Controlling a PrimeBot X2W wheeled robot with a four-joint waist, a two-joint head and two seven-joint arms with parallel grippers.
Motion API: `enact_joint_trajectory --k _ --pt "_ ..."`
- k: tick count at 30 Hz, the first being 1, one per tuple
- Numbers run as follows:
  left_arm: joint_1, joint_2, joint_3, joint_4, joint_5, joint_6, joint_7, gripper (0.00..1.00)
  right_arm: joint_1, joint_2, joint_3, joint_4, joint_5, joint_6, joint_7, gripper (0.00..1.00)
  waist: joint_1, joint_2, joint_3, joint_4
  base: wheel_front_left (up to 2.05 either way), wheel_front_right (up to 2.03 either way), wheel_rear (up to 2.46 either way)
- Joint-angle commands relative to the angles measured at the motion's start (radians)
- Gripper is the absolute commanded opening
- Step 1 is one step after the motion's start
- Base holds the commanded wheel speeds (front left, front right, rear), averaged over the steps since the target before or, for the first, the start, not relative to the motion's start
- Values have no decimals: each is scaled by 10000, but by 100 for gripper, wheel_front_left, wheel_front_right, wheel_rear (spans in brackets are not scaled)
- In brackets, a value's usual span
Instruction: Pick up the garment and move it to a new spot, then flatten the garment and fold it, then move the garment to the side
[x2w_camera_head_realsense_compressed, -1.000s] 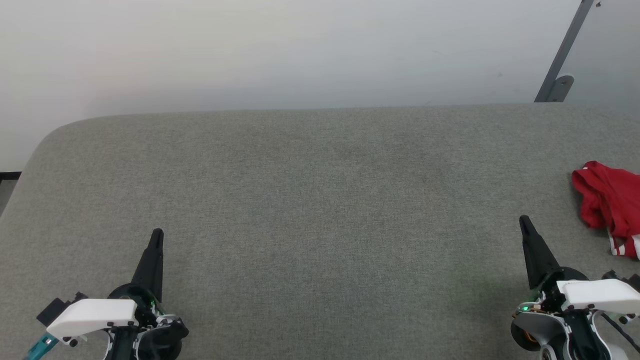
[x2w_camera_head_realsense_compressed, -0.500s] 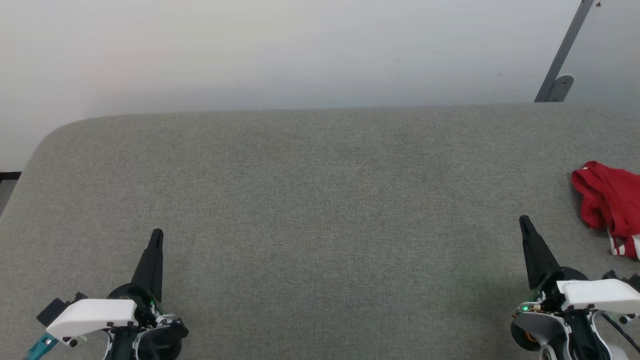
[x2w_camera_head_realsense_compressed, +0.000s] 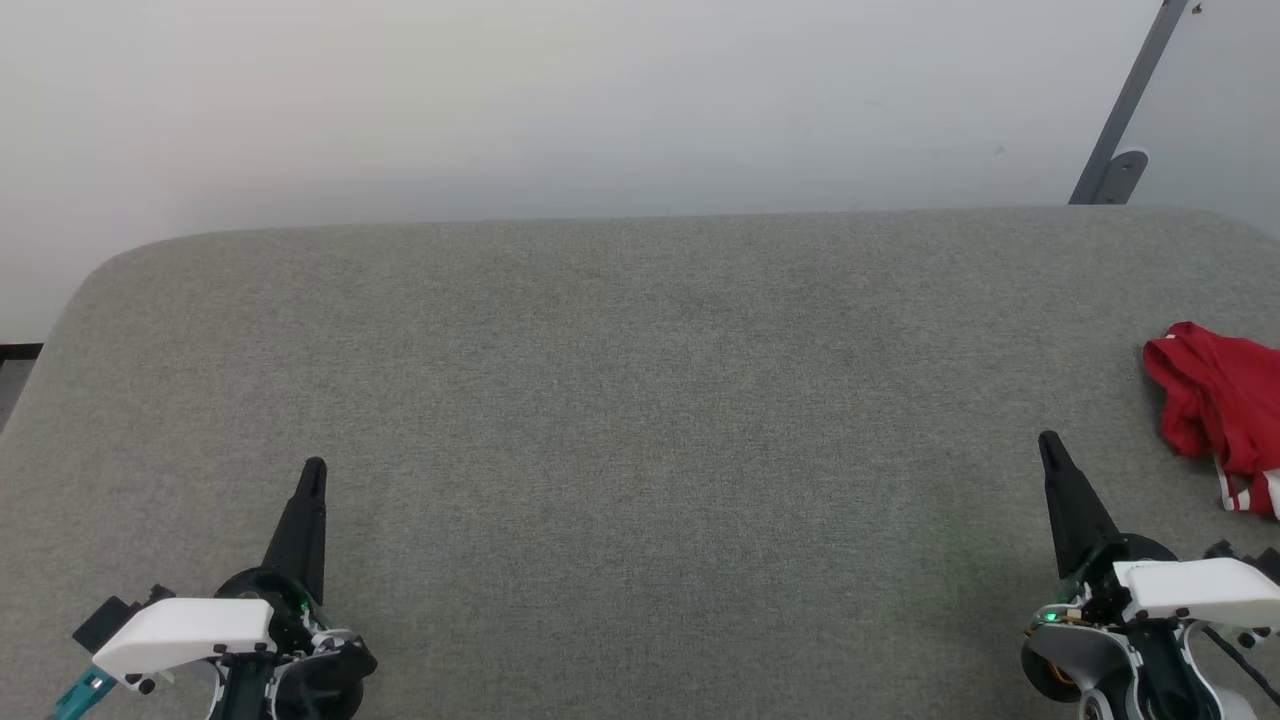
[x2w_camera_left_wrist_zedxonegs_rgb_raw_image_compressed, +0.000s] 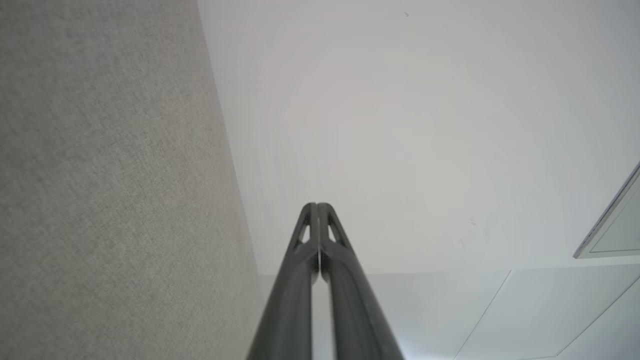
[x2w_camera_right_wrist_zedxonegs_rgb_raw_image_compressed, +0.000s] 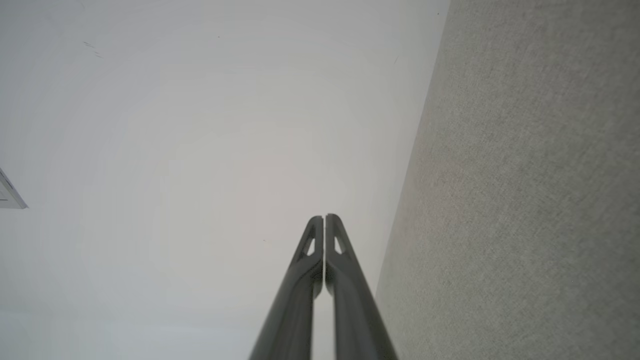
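The crumpled red garment (x2w_camera_head_realsense_compressed: 1215, 400) lies at the head view's right edge on grey upholstery (x2w_camera_head_realsense_compressed: 640, 400), near the right gripper (x2w_camera_head_realsense_compressed: 1048, 440). The wrist views show its fingers and those of the left gripper (x2w_camera_left_wrist_zedxonegs_rgb_raw_image_compressed: 317, 206) pressed together, empty.

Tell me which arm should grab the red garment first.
Right. The garment lies bunched at the right edge of the grey surface, near the right gripper; the left gripper sits far across. Both are shut, so it must open.

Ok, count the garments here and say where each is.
1. The garment lies crumpled at the far right, right of the right gripper; the head view's edge cuts it, so others may hide.
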Motion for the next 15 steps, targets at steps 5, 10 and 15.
enact_joint_trajectory --k 5,10,15 --pt "-150 -23 43 -4 41 22 48 0 -38 17 -9 16 36 4 20 0 0 -1 0 0 0 0 0" --pt "-151 -32 55 -3 56 22 58 0 -38 17 -9 16 37 4 20 0 0 -1 0 0 0 0 0" --pt "-152 -38 62 -3 69 22 67 0 -38 17 -8 15 37 4 19 0 0 -1 0 0 0 0 0"
